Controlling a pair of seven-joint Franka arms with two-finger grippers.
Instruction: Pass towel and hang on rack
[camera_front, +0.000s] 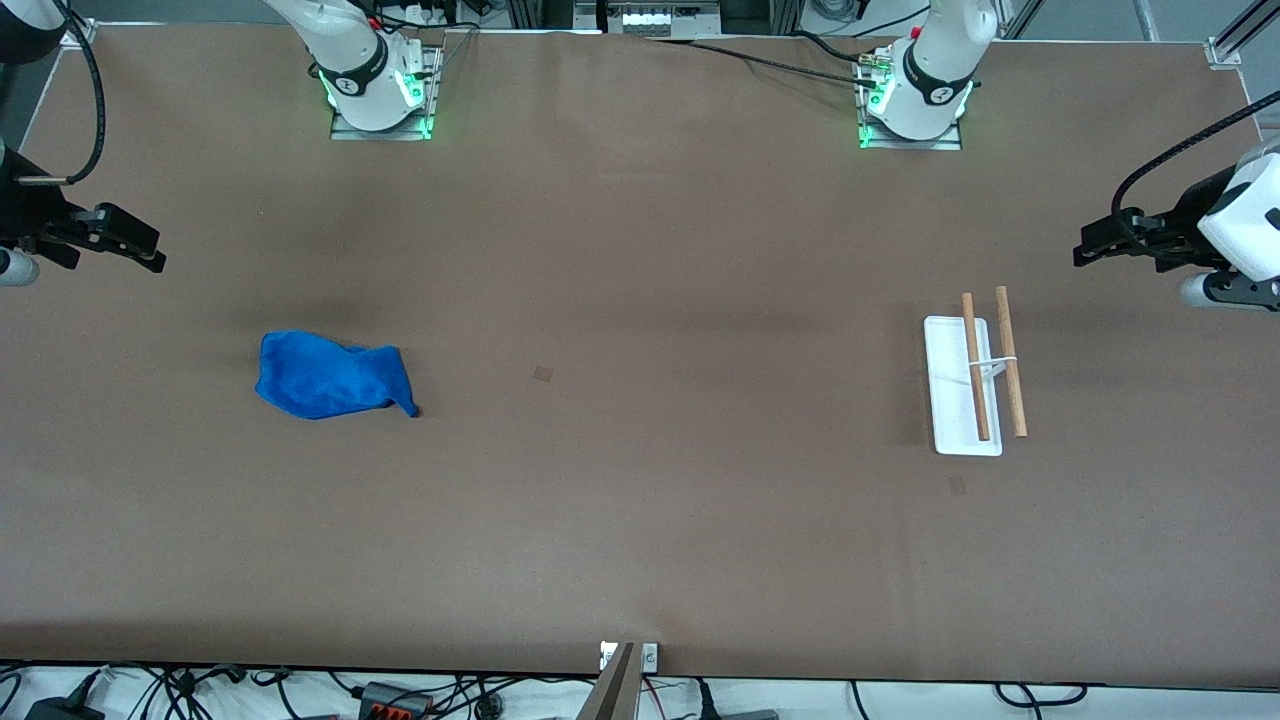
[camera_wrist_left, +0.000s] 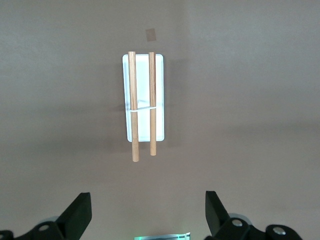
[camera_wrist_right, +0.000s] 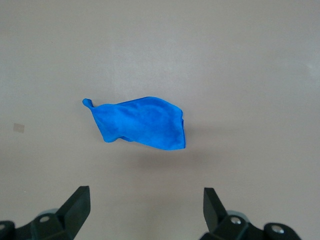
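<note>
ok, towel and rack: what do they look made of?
Towel: soft blue cloth, probably microfibre or terry; matte, rumpled, with folds and a twisted corner.
Rack: two rods look like unfinished light wood, tan and matte; base and thin supports are smooth white, plastic or painted metal, cannot tell which.

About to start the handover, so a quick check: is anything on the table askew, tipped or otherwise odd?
Nothing stands out. The blue towel lies crumpled on the table toward the right arm's end; the rack stands upright toward the left arm's end, rods parallel. The left gripper and right gripper wait open, holding nothing.
</note>
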